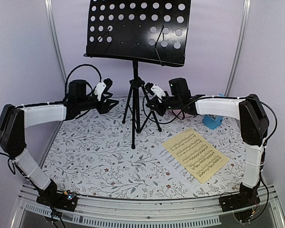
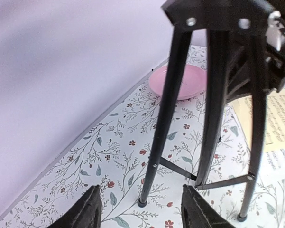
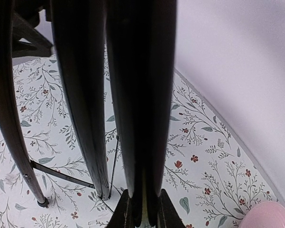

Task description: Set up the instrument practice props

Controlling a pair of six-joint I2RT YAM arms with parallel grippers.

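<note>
Both arms are folded alike: upper links climb outward from the near-edge bases, elbows are high at the sides, and the forearms run level, reaching inward. Left arm (image 1: 42, 114): the left gripper (image 2: 141, 191) is raised with its jaws parted, the fingers (image 2: 87, 211) touching nothing. Right arm (image 1: 223, 105): the right gripper (image 3: 142, 205) points mostly sideways and is pinched tight on a tripod leg (image 3: 142, 109).

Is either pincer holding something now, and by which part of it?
The right pincer is shut on the music stand, gripping one tripod leg. The left pincer is open and holds nothing.
</note>
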